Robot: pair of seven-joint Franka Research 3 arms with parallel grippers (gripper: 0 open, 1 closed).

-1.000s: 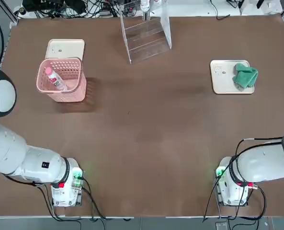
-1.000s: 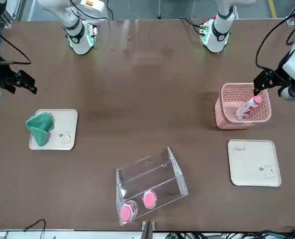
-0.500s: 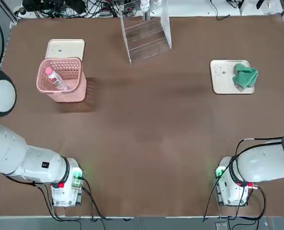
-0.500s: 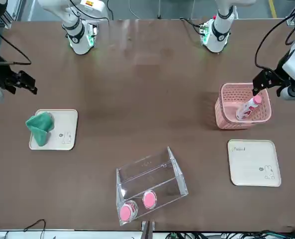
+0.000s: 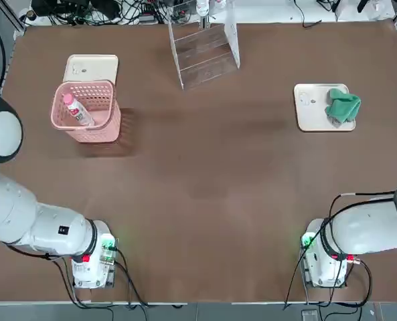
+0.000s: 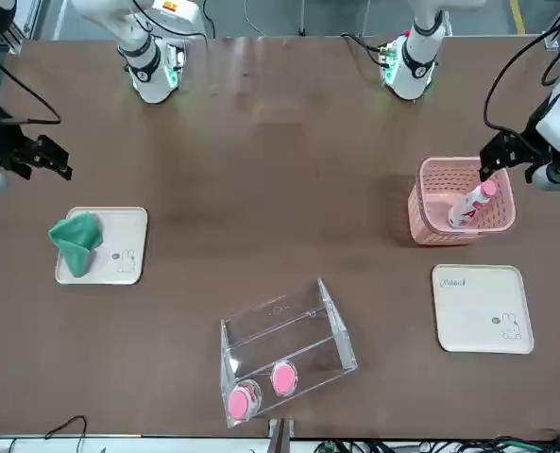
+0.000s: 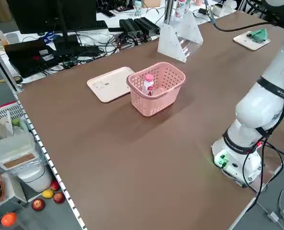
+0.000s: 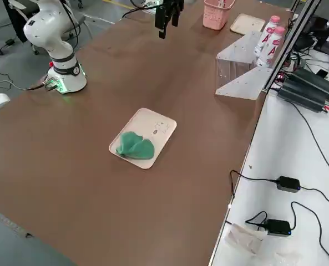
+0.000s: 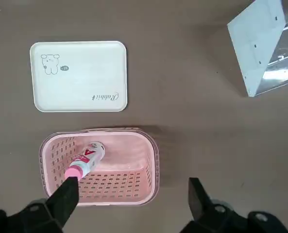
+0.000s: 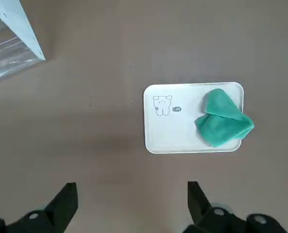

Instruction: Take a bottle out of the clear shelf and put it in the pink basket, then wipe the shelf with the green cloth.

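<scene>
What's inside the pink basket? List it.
One bottle with a pink cap lies slanted inside the pink basket. Nothing else shows through; the floor under the bottle is covered.

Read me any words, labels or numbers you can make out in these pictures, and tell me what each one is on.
"Rabbit": script on the empty cream tray beside the pink basket, next to a small animal drawing.
"A": red letter on the bottle lying in the basket, and on the bottles in the clear shelf.
Print on the tray under the green cloth: too small to read.

The bottle point(image 9: 84, 161) lies tilted in the pink basket point(image 9: 151, 160); the green cloth point(image 10: 224, 118) sits crumpled, far from the clear shelf point(image 5: 203, 47).
</scene>
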